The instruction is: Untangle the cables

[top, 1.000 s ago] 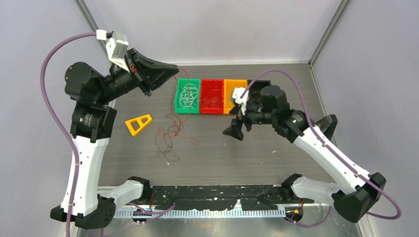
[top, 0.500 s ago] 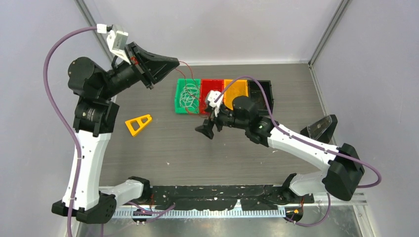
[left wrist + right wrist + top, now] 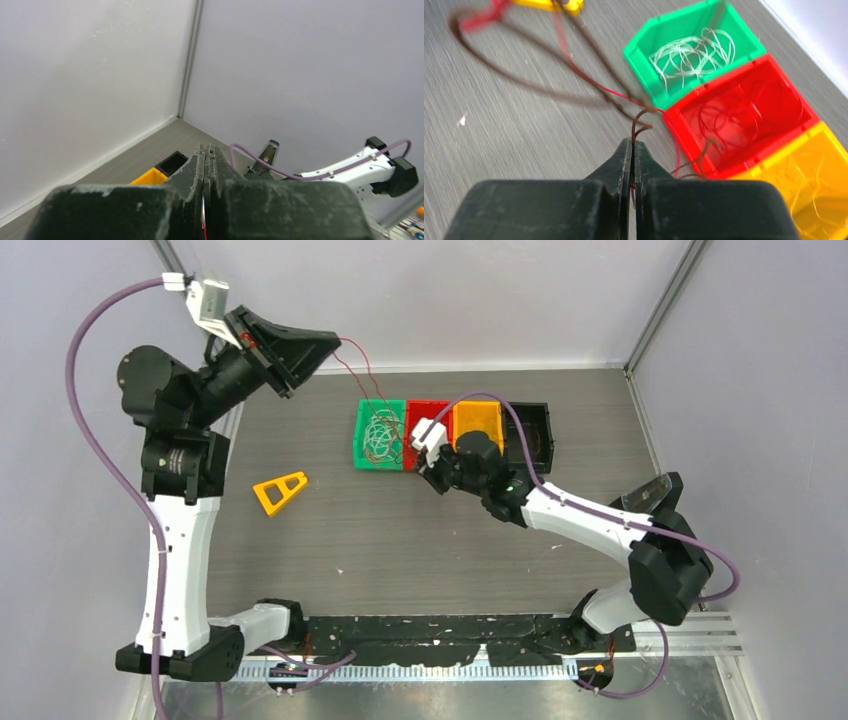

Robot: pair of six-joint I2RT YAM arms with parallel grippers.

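The right gripper (image 3: 631, 144) is clamped shut just off the near left corner of the red bin (image 3: 684, 135). We see a brown cable (image 3: 640, 121) curling out of its pressed-together tips. From there the brown cable sweeps left over the grey table (image 3: 499, 150) in a wide, blurred loop. A thin red strand (image 3: 596, 87) runs alongside it to the same spot just beyond the tips.

Past the gripper, three bins sit side by side and touching. The green bin (image 3: 644, 70) holds coils of whitish cables (image 3: 694, 52), the red bin holds red cables (image 3: 734, 115), and the orange bin (image 3: 784, 150) holds fine yellow cables (image 3: 809, 185). From above, we find a black bin (image 3: 528, 408) closing the row on the right.

The left gripper (image 3: 206, 150) hangs high over the far left of the table. Its jaws are likewise closed flat, with a red cable (image 3: 203, 218) pinched between them. In the top view that cable slants down and right toward the green bin.

A yellow triangular piece (image 3: 280, 490) lies on the table to the left of the bins, well apart from both grippers.
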